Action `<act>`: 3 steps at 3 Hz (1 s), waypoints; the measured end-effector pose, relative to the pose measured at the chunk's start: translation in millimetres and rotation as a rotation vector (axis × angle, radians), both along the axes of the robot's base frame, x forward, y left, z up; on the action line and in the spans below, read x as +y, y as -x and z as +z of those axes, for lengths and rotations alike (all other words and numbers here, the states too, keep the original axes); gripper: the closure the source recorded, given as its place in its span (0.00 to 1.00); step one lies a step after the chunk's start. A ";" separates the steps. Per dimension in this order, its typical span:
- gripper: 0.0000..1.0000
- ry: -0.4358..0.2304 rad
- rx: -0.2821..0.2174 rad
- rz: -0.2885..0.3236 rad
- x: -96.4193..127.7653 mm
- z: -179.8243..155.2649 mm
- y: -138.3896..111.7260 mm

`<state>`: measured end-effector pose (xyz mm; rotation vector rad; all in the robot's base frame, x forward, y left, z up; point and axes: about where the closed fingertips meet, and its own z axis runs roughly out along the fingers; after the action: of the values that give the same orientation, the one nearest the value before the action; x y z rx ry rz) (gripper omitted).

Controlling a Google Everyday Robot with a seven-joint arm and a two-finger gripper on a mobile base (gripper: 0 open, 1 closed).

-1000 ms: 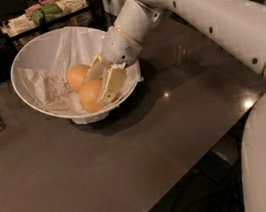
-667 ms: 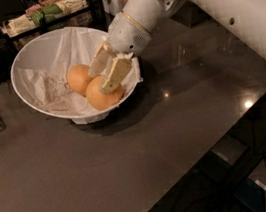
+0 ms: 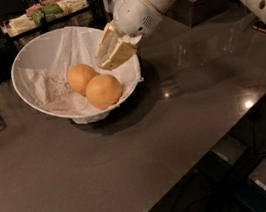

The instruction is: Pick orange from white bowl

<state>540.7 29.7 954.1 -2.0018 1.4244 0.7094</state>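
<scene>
My pincer [image 3: 107, 64] hung over the right side of the white bowl [image 3: 33, 56], holding nothing. I could not tell if it was open or shut. The orange [image 3: 103, 91] lay inside, on the near side, not picked yet.

The white bowl [image 3: 26, 65], wide, shallow and lined with crumpled white paper, stands upright toward the far left of the dark surface [image 3: 133, 169]. The orange [image 3: 103, 91], round, smooth and yellow-orange, lies on the paper near the bowl's near rim, touching a second orange [image 3: 81, 77]. The pincer [image 3: 114, 53] hangs above the bowl's right rim, apart from the fruit.
</scene>
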 end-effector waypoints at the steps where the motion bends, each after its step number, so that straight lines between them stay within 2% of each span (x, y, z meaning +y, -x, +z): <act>1: 0.80 0.000 0.000 0.000 0.0 0.0 0.0; 3: 0.34 0.000 0.000 0.000 0.1 0.0 0.0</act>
<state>540.7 29.7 954.1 -2.0018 1.4243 0.7094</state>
